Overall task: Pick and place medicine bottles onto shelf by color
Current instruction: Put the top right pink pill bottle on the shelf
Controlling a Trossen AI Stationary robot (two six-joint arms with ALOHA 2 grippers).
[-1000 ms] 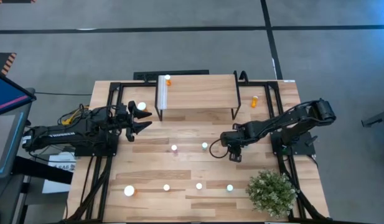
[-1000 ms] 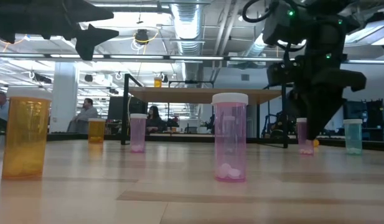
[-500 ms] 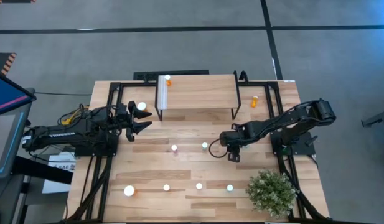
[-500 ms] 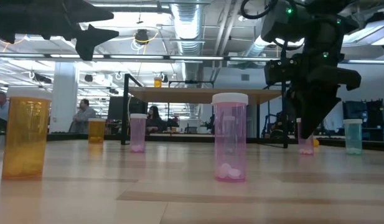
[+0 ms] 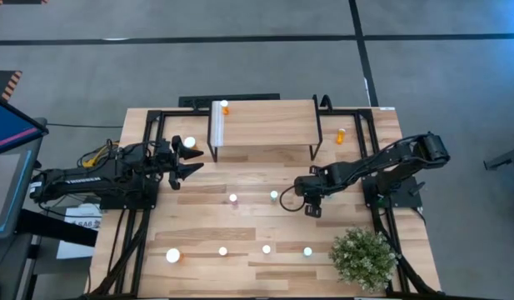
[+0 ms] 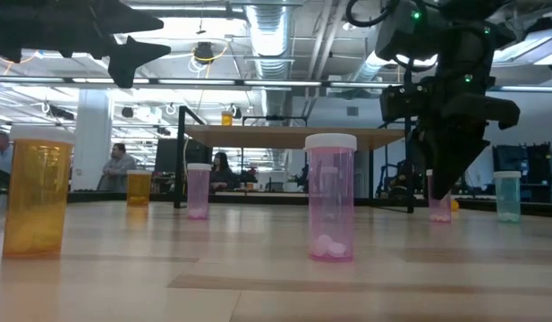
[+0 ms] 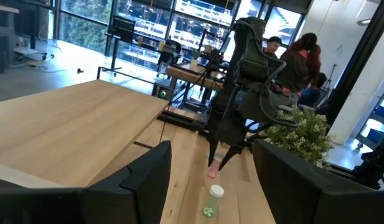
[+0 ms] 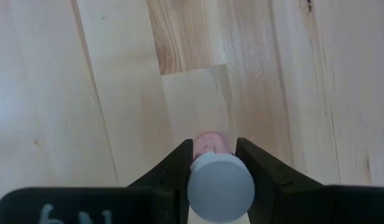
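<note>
Right now | pink bottle (image 8: 211, 163) stands upright on the table, well in front of the shelf (image 5: 265, 123) | right gripper (image 8: 213, 155) straight above, fingers clamped on both sides just under its white cap | left gripper (image 5: 190, 160) open, far off

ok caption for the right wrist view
Right gripper closed around a white-capped pink bottle standing on the wooden table.
</note>
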